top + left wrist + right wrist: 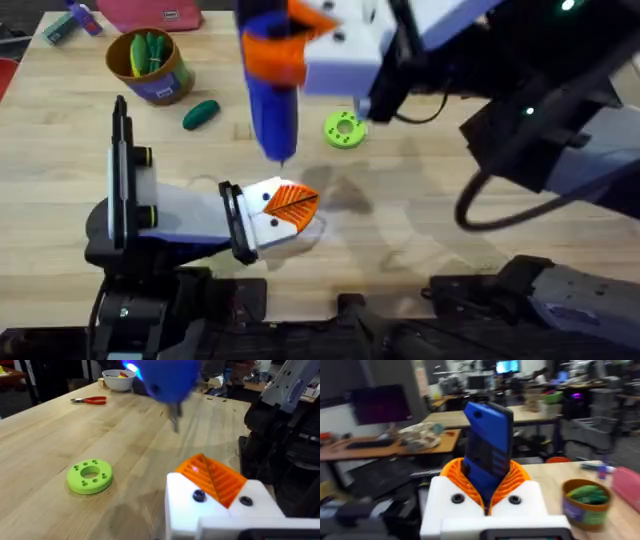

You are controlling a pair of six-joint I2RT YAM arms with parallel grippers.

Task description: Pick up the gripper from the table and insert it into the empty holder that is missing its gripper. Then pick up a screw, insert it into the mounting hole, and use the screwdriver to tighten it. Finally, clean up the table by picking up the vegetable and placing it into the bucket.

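My right gripper [292, 40] [487, 472] is shut on the blue screwdriver [268, 105] [167, 377] [487, 445], held upright with its thin bit pointing down. The bit's tip hangs just beyond my left gripper [298, 205] [206, 462], a short gap apart. The left gripper rests low over the table, shut, both white finger bases carrying orange ribbed tips pressed together. The dark green vegetable [200, 114] lies on the table beside the bucket [150, 65] [585, 502], which holds green pieces. The empty holder and a loose screw are out of view.
A bright green disc with holes [345, 130] [90, 476] lies right of the screwdriver. Red-handled pliers [90, 400] and a white bowl [119, 379] sit at the table's far end. A pink case [150, 14] lies behind the bucket. The right arm spans the upper right.
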